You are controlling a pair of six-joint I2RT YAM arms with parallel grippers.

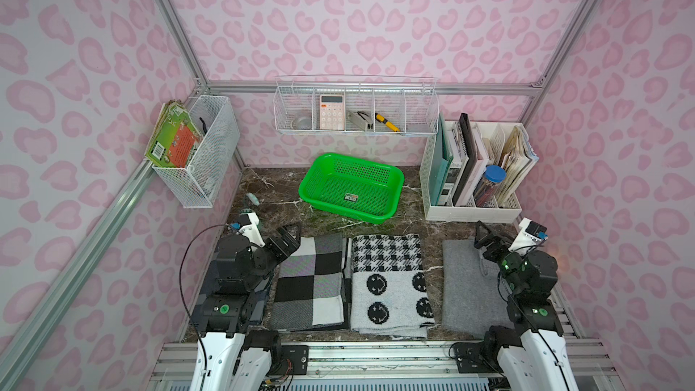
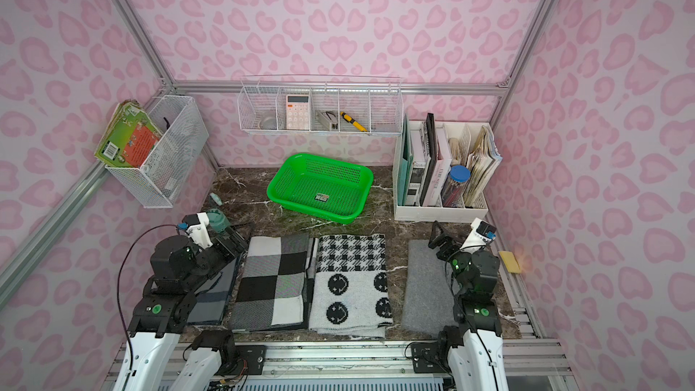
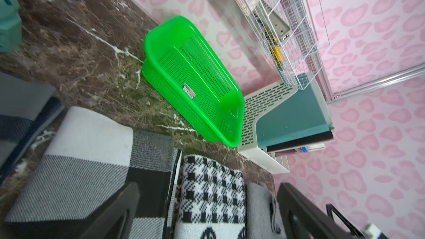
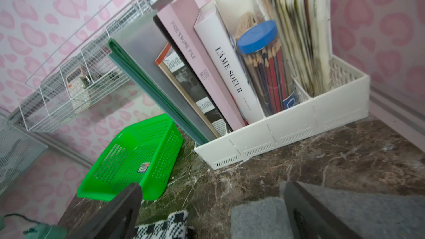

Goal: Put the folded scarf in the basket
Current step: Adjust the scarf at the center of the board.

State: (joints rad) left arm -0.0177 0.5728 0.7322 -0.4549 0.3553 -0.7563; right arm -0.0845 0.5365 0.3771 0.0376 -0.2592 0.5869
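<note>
A bright green perforated basket (image 1: 338, 186) is being shown at the back of a dark marble tabletop (image 1: 278, 182), and every place here is being given from that basket. In front of it, toward the robot, folded scarves are being displayed side by side. A black, white and grey checked scarf (image 1: 312, 280) is being shown in front and slightly left. A houndstooth scarf with smiley faces (image 1: 389, 280) is being shown directly in front, just beside the checked one. A plain grey scarf (image 1: 470, 283) is being shown in front and to the right, set apart. The left gripper (image 3: 209, 188) is being held over the checked scarf's corner nearest the basket. The right gripper (image 4: 212, 186) is being held over the grey scarf's edge nearest the basket.

A small sticker label (image 1: 351, 197) is being seen on the basket's floor. Behind and above the basket, a calculator (image 1: 331, 111) and a yellow-and-black tool (image 1: 387, 122) are being stored in a white wire shelf (image 1: 423, 114). To the basket's right, a white desk organiser (image 1: 474, 214) is being filled with folders, books, papers and a blue-lidded pencil tube (image 1: 493, 178). To its left, a green and orange booklet (image 1: 175, 141) is being held in a white mesh bin (image 1: 214, 144).

Both grippers' jaws are being held wide apart, and nothing is being gripped. No finger is touching the fabric below.
</note>
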